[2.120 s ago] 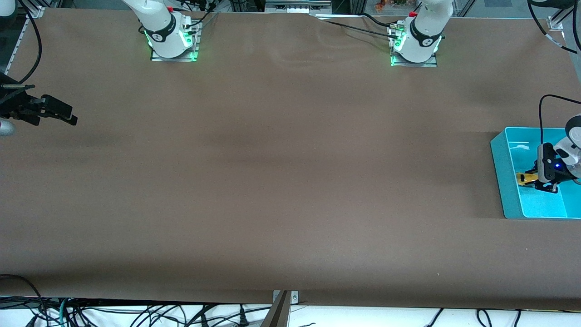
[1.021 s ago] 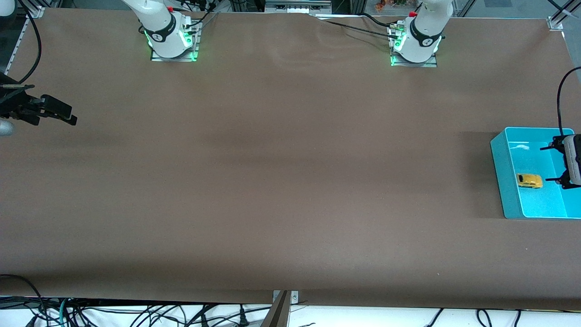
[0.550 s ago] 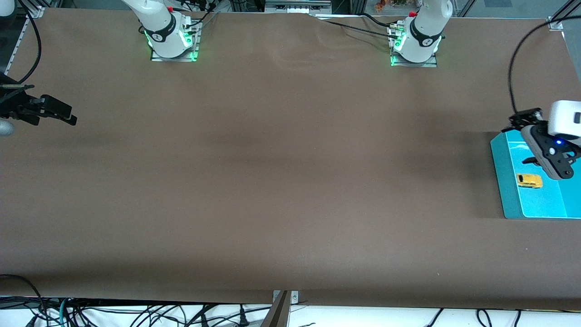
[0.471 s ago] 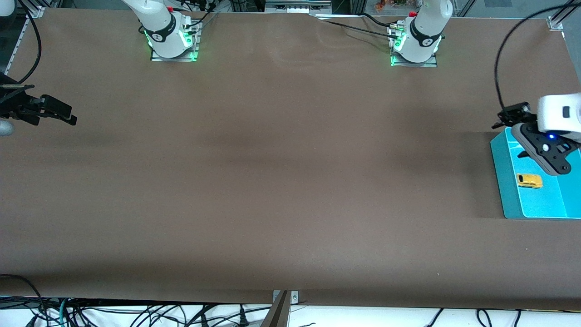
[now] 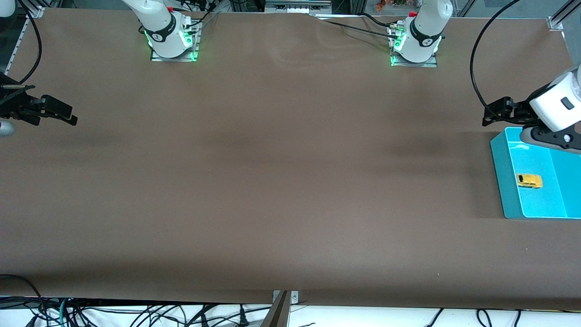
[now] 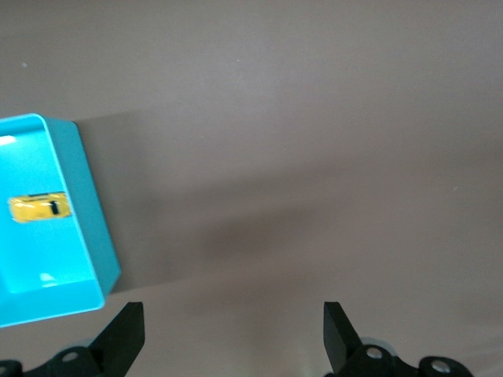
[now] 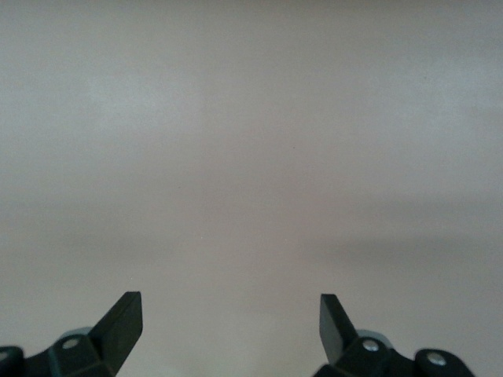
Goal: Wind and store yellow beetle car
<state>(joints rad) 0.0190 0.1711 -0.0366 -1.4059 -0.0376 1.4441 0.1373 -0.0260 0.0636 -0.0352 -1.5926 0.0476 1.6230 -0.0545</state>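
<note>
Car: we see the yellow beetle car [image 5: 529, 180] lying in the teal bin [image 5: 500, 172], on the bin floor, close to the wall that faces the table's middle. Nothing touches it. Left wrist view shows it too [image 6: 39, 209], inside the bin [image 6: 82, 204].

Bin: sits on the brown table [image 5: 272, 181] at the left arm's end, approx 3 o'clock in the front view.

Left gripper [image 5: 492, 111]: up in the air over bare table just off the bin's corner nearest the robot bases, approx 2–3 o'clock. We see its fingers [image 6: 126, 338] spread wide w/ nothing between them.

Right gripper [image 5: 59, 111]: waits at the right arm's end of the table, approx 9 o'clock, over bare table. Fingers [image 7: 122, 322] spread wide, empty; its wrist view has only table surface.

Arm bases: both stand along the 12 o'clock edge, green lights on.
</note>
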